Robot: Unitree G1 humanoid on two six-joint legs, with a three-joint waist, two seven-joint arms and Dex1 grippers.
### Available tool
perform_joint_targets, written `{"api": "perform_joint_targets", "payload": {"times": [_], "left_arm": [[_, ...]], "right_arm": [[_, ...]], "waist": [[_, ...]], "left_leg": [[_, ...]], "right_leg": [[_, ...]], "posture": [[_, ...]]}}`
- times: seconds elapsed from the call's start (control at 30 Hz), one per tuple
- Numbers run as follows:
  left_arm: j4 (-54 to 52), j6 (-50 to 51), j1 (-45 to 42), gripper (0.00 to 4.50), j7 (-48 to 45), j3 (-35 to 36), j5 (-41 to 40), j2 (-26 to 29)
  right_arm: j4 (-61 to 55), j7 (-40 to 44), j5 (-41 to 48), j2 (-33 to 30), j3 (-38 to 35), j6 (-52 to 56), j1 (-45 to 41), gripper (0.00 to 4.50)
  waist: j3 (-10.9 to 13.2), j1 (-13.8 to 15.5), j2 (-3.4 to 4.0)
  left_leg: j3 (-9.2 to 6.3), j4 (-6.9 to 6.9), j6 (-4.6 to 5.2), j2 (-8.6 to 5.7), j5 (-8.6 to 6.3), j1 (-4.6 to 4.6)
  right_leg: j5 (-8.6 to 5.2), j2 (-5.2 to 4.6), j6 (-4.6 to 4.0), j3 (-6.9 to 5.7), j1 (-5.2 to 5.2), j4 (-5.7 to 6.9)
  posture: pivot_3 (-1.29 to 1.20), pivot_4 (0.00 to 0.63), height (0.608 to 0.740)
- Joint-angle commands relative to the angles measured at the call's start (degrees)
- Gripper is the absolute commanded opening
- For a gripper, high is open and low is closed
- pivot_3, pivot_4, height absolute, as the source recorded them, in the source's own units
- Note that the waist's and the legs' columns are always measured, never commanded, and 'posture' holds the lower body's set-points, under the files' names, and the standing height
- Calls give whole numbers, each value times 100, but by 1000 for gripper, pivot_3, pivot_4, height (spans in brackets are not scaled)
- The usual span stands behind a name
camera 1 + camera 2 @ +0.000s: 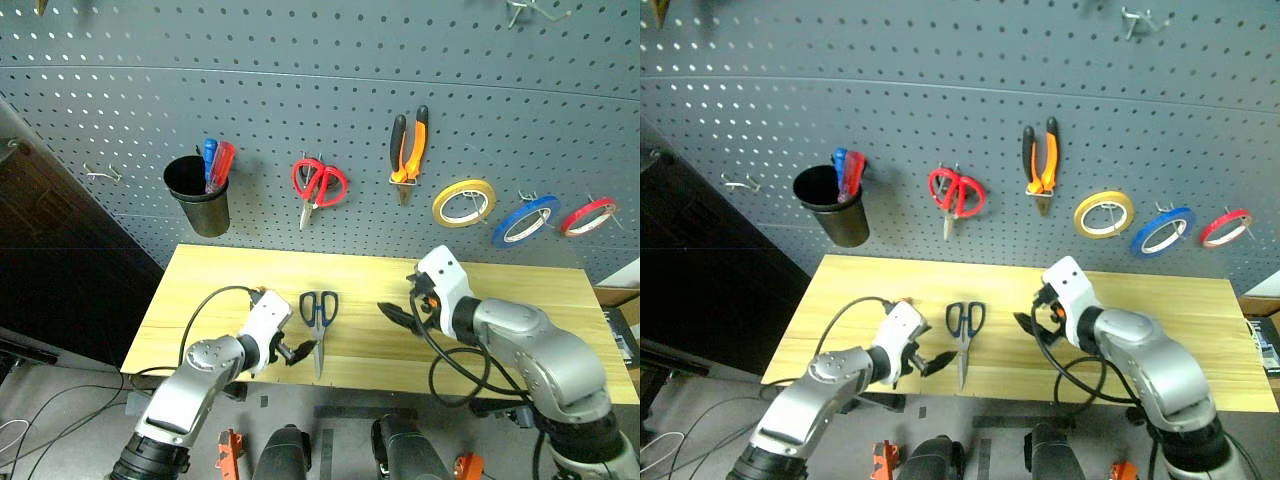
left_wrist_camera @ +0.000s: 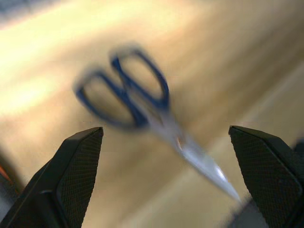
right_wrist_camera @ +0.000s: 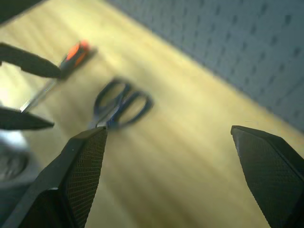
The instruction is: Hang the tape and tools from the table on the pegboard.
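Two black-fingered grippers low over the long light wooden table [image 1: 520, 290], each with fingers spread wide and nothing between them. Left gripper [image 1: 297, 351] just beside the blades of the dark-blue-handled scissors [image 1: 319, 317], fingertips close to the steel but not seen touching; in the left wrist view the scissors [image 2: 142, 107] flat on the wood ahead of the two parted pads [image 2: 80, 164]. Right gripper [image 1: 400, 312] on the other side of the scissors, apart from them, pointing toward them across bare wood. In the right wrist view, beyond its own parted pads [image 3: 88, 171], the scissors again and farther off a slim screwdriver with orange-and-black handle [image 3: 71, 56] on the table, near the left gripper's fingers. Already up on the blue-grey perforated pegboard [image 1: 300, 100]: orange-and-black-handled pliers [image 1: 409, 148], thin red tape ring [image 1: 588, 215], plus red-handled scissors [image 1: 318, 185], yellow tape roll [image 1: 463, 202], larger blue tape roll [image 1: 525, 220] and black cup [image 1: 198, 195].
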Motion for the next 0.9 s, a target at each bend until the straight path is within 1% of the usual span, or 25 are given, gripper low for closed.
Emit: {"api": "perform_joint_targets", "payload": {"times": [0.03,0.13,0.3,0.4,0.47,0.67,0.8,0.9], "left_arm": [[-436,580,43,4500,330,-271,172,-128],[-389,941,-75,4500,629,-470,270,-427],[141,1312,-439,4500,1337,-505,438,-1243],[668,1477,-623,4500,1978,-181,577,-1792],[896,1663,-696,4500,2224,60,564,-2055],[1380,1724,-821,4500,2325,-42,560,-2367],[1564,1688,-912,4500,2403,1,607,-2427],[1656,1673,-974,3930,2485,73,635,-2436]], "right_arm": [[-578,185,327,-219,-112,128,174,4484],[-678,222,454,-366,-96,165,247,4484],[-718,210,605,-463,-42,218,179,4484],[-763,238,675,-580,-80,227,181,4484],[-766,229,721,-653,-96,221,171,4484],[-838,195,853,-789,-139,210,116,4484],[-870,148,925,-806,-149,215,118,4484],[-874,125,999,-790,-182,223,165,4500]], "waist": [[0,-6,0],[0,-6,0],[2,-3,-1],[1,-3,-1],[2,-11,-2],[0,-16,2],[-2,-17,4],[-2,-19,5]], "left_leg": [[-3,0,0,1,0,1],[-15,0,1,-1,1,15],[-34,1,2,-10,0,54],[-43,0,2,-14,0,59],[-48,1,2,-15,0,59],[-60,0,1,-14,0,58],[-77,0,4,-37,2,78],[-108,-1,5,-53,3,99]], "right_leg": [[0,1,0,-1,3,0],[0,6,0,-8,27,-3],[-2,18,1,-21,81,-14],[-2,18,1,-24,86,-12],[-2,17,1,-28,87,-13],[-3,16,0,-37,91,-13],[-4,2,3,-50,117,-15],[-8,-11,8,-76,154,-26]], "posture": [[22,216,740],[18,220,740],[1,230,740],[-8,231,740],[-15,231,740],[-29,222,740],[-34,217,740],[-37,212,740]]}}
